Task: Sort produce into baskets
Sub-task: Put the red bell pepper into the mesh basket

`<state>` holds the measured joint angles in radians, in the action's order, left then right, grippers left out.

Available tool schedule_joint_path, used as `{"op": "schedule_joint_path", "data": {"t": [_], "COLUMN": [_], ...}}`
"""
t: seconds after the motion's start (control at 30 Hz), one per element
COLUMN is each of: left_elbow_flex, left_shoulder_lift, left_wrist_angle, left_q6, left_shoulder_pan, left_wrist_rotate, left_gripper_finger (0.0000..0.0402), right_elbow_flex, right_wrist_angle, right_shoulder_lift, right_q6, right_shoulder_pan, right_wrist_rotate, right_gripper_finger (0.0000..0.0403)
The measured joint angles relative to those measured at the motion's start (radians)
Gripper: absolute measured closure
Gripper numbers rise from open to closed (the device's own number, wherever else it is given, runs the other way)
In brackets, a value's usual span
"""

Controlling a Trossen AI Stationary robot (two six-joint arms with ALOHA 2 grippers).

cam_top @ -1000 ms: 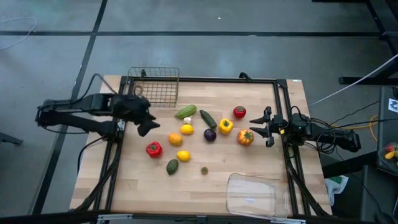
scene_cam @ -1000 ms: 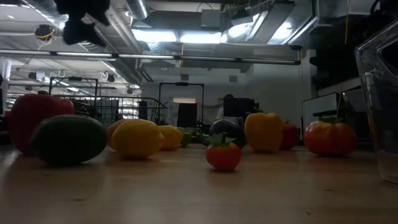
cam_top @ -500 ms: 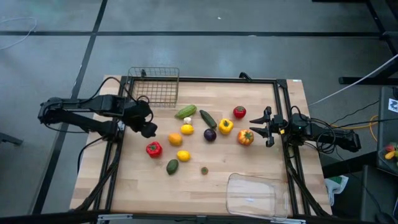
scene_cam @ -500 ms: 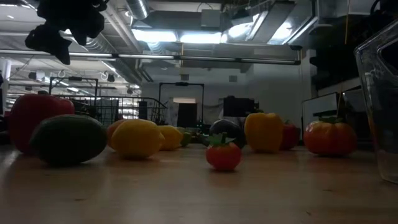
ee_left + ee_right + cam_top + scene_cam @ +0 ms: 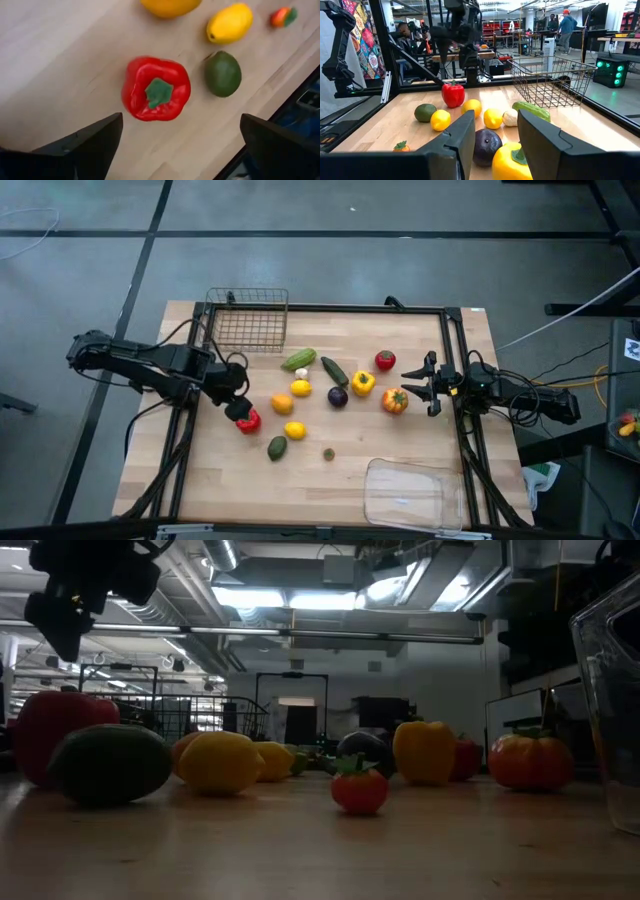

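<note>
Hovering our left gripper (image 5: pixel 177 142), jaws wide open, over the red pepper (image 5: pixel 157 88), we'd judge it light, glossy, slippery; pinch its shoulders.

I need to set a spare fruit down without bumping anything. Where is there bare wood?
Bare wood lies between the clear tray and the avocado, and between the wire basket and the tomato. The middle cluster is crowded.
</note>
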<state>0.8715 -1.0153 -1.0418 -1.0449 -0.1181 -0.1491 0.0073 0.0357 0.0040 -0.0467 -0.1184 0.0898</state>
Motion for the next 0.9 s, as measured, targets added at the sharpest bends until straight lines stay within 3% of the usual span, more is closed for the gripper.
{"op": "schedule_joint_path", "data": {"t": [0.3,0.53,0.9], "left_elbow_flex": [-0.001,-0.001,-0.001], "left_shoulder_lift": [-0.125,-0.212,-0.262], "left_wrist_angle": [0.018,0.009,0.007], "left_q6": [0.108,0.16,0.21], "left_shoulder_pan": [-0.072,-0.098,-0.1], "left_wrist_rotate": [0.005,0.074,0.103], "left_gripper_finger": [0.0003,0.0003,0.0004], "right_elbow_flex": [0.0,0.0,0.0], "right_wrist_angle": [0.0,0.0,0.0], "right_shoulder_lift": [0.0,0.0,0.0], "right_q6": [0.0,0.0,0.0], "right_shoulder_pan": [0.0,0.0,0.0], "right_wrist_rotate": [0.0,0.0,0.0], "right_gripper_finger": [0.0256,0.0256,0.0256]}}
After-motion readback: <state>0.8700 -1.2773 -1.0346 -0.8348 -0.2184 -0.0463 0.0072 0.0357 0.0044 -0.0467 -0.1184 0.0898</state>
